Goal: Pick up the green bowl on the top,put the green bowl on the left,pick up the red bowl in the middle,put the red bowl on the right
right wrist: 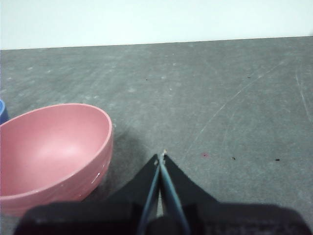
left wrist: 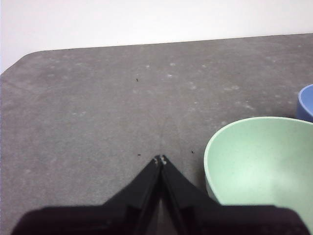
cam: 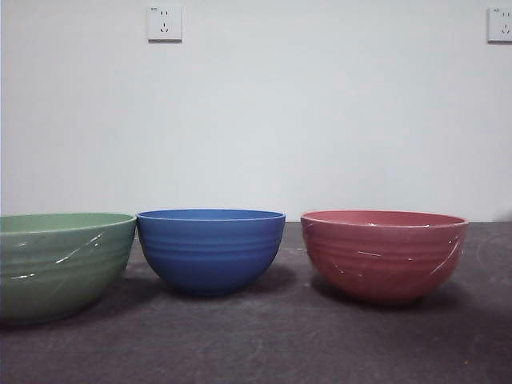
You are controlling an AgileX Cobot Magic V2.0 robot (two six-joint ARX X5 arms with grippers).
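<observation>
On the dark grey worktop [cam: 264, 344], the round glossy green bowl [cam: 60, 264] stands at 9 o'clock of the ribbed blue bowl [cam: 210, 250], the glossy pinkish-red bowl [cam: 384, 254] at 3 o'clock, all apart. Left hand [left wrist: 161, 159] and right hand [right wrist: 161, 155] are clenched and empty, each just beside its own bowl; no move appears outstanding

We see three bowls in a row on the table [cam: 264, 344]: green bowl [cam: 60, 264] nearly touching blue bowl [cam: 210, 250], a wider gap before red bowl [cam: 384, 254]. Open tabletop in front; air above unobstructed.
</observation>
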